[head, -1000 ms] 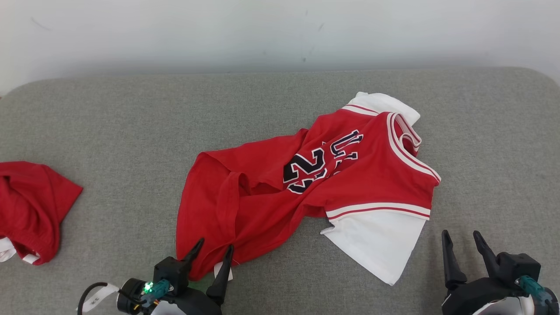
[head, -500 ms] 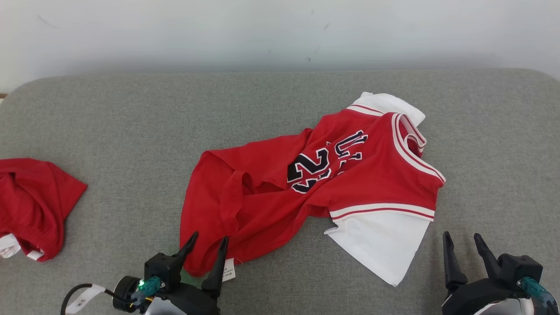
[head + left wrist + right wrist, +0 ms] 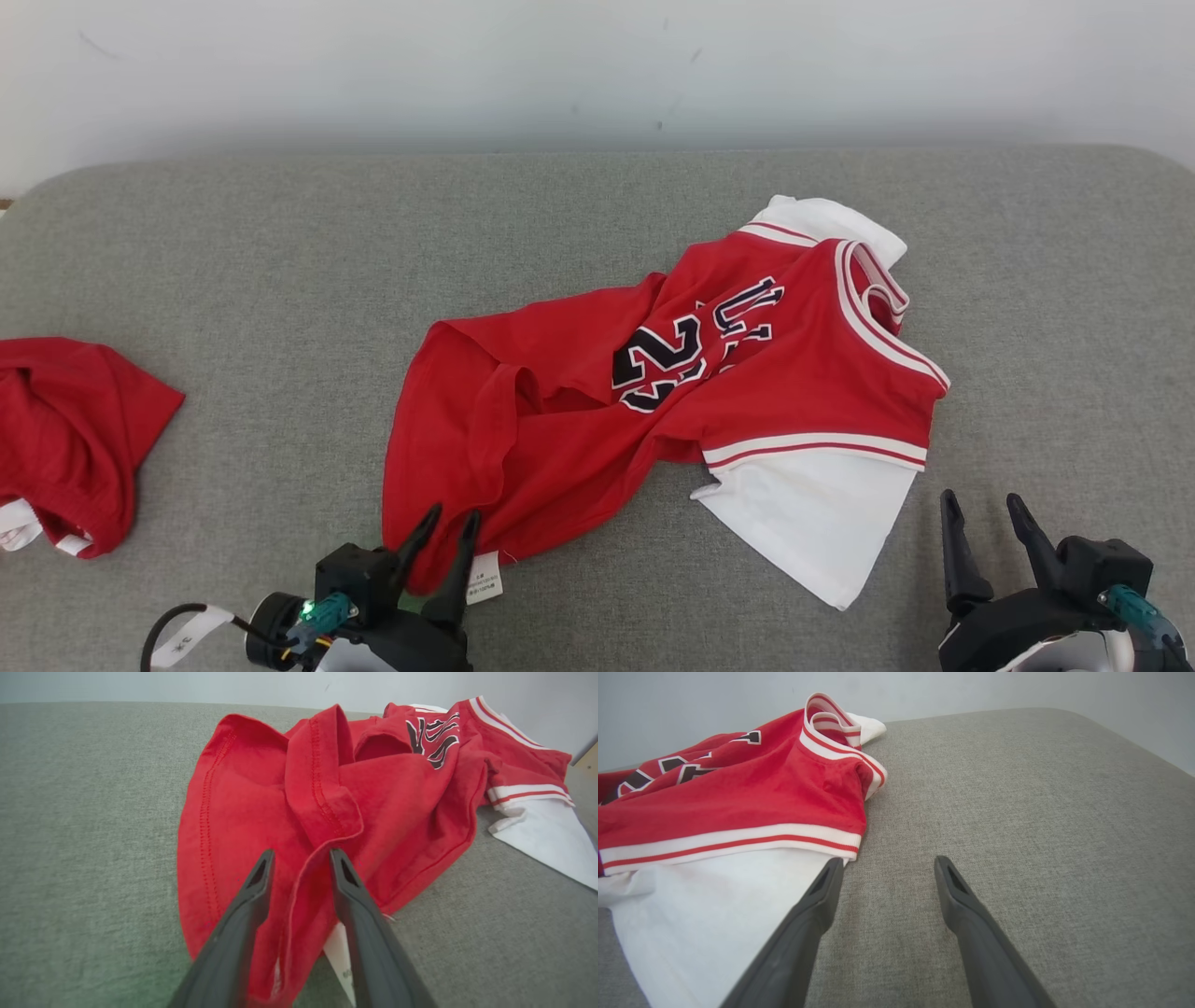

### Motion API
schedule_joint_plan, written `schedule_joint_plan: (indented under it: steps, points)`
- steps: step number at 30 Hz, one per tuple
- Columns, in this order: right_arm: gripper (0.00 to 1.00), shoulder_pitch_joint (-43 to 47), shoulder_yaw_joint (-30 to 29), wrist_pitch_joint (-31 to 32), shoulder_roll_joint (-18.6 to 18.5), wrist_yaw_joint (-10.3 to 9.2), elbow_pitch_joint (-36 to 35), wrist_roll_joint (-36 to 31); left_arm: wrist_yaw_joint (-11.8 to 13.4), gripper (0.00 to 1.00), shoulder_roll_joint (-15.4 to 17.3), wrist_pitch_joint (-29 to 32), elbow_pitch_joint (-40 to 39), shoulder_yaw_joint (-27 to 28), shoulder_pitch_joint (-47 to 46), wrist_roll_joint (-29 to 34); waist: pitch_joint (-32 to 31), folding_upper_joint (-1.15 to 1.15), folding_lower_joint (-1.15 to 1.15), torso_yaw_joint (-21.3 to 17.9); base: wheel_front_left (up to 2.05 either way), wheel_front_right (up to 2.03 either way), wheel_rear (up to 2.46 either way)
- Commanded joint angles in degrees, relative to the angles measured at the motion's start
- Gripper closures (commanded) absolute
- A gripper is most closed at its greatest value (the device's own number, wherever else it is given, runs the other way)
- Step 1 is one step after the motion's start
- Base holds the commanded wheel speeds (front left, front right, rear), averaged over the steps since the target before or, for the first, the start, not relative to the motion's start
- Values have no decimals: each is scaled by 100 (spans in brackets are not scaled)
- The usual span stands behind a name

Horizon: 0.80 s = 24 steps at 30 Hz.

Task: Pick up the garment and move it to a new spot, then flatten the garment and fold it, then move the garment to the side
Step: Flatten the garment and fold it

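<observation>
The left pincer (image 3: 452,516) has begun to close. A moment ago its two fingers stood fully spread at the near left corner of the shirt (image 3: 560,439); now they are drawn closer together. In the left wrist view they stand on either side of a ridge of the red hem, with cloth between them and a gap still showing. The left pincer (image 3: 302,854) is only part shut, and it does not look to have a firm hold yet.

The shirt itself has not shifted. It lies crumpled in the middle of the grey tabletop (image 3: 233,243), red body to the left and white sleeves to the right, with its white label (image 3: 484,577) just beside the left fingers.

The right pincer (image 3: 981,499) has not moved. It is wide open and empty, just beside the near white sleeve. A second red garment (image 3: 75,420) lies well apart at the far left.

The pick-up is probably starting, while the moving, flattening and folding are all still to come.
</observation>
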Motion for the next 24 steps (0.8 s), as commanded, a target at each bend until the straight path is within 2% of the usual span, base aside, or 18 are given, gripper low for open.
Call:
schedule_joint_plan:
  steps: [1, 4, 5, 6, 7, 11, 16, 24]
  points:
    - [0, 18, -1, -1, 7, -4, 5, 35, 13, 48, 8, -7, 64, 12, 12, 27, 8, 0, 0, -1, 0, 0, 0]
    - [0, 19, -16, -1, 21, -4, 4, 31, 3, 61, 7, -7, 120, 10, -33, 61, 17, 0, 0, 1, 0, 0, 0]
    - [0, 17, -20, -2, 28, -4, -1, 31, -5, 72, 7, -7, 126, 9, -47, 65, 21, 0, 0, 3, 0, 0, 0]
    - [0, 13, -22, -2, 29, -4, -10, 33, -15, 91, 8, -7, 14, 35, -78, 51, 25, 0, 0, 5, 0, 0, 0]
    - [0, 6, -22, -2, 29, -4, -21, 34, -34, 100, 7, -9, -150, 71, -108, 49, 31, 0, 0, 7, 0, 0, 0]
    - [0, 23, -41, -2, 14, -4, -37, 46, -23, 100, 10, -7, -508, 251, 42, 19, 33, 0, 0, 52, 0, 0, 0]
    - [0, 66, -46, -1, 10, -4, 0, 58, 61, 100, 5, -7, -438, 463, 148, -107, 22, 0, 0, 113, 0, 0, 0]
    - [0, 10, -39, -1, 19, -4, 28, 64, -149, 100, 6, -7, -532, 251, 148, 63, 52, 0, 0, 204, 0, 0, 0]
